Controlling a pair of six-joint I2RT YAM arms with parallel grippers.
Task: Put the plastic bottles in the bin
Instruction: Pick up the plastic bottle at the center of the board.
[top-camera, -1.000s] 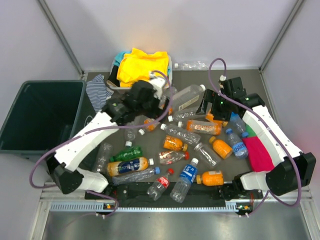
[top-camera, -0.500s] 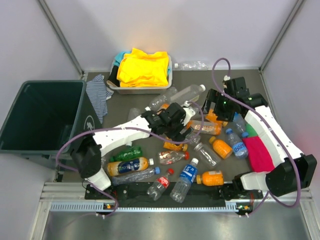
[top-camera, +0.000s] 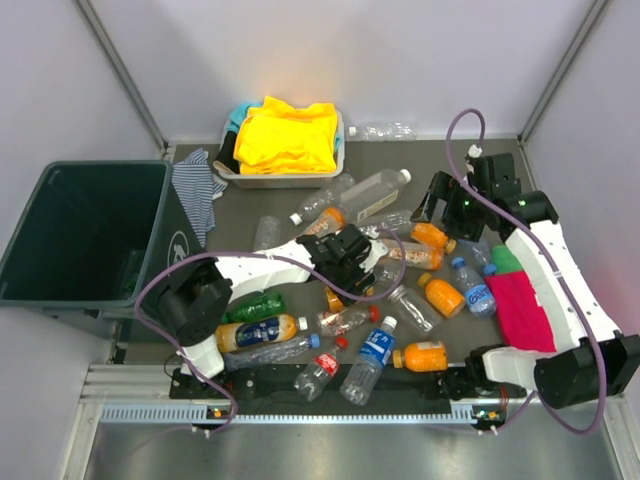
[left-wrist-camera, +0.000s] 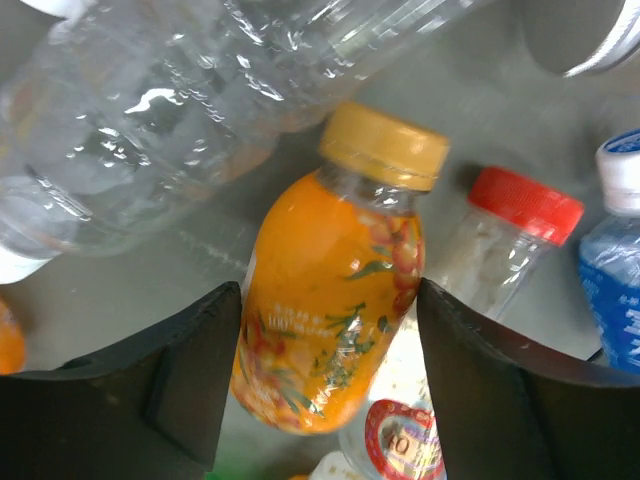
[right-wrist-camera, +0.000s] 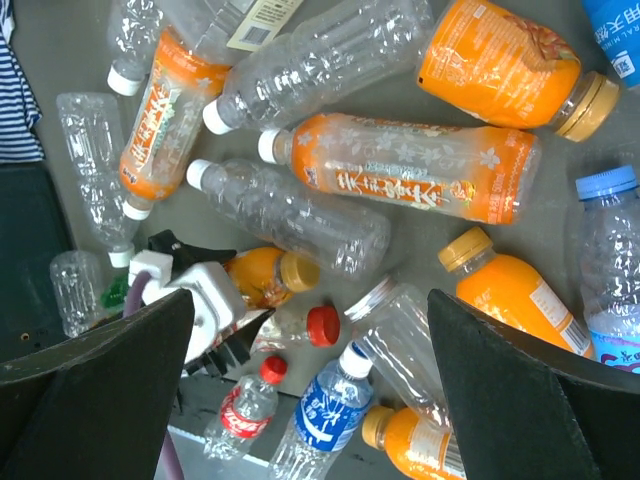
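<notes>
Many plastic bottles (top-camera: 377, 345) lie scattered over the dark mat: clear, orange and blue-labelled. My left gripper (top-camera: 340, 278) is low in the middle of the pile. Its fingers (left-wrist-camera: 190, 380) press both sides of an orange bottle (left-wrist-camera: 335, 300) with a yellow cap, which still lies on the mat. That orange bottle (right-wrist-camera: 260, 275) also shows in the right wrist view. My right gripper (top-camera: 440, 205) hangs open above the bottles at the back right, with nothing between its fingers (right-wrist-camera: 530, 390). The dark green bin (top-camera: 80, 230) stands at the left, beside the mat.
A white tray (top-camera: 285, 180) of yellow cloth stands at the back. A striped cloth (top-camera: 195, 185) lies next to the bin, and a pink cloth (top-camera: 520, 305) lies by the right arm. A clear bottle (top-camera: 385, 130) rests against the back wall.
My left arm swung from near the tray to the middle of the pile, came down over the orange bottle and narrowed its jaws onto it. The right gripper drifted slightly right.
</notes>
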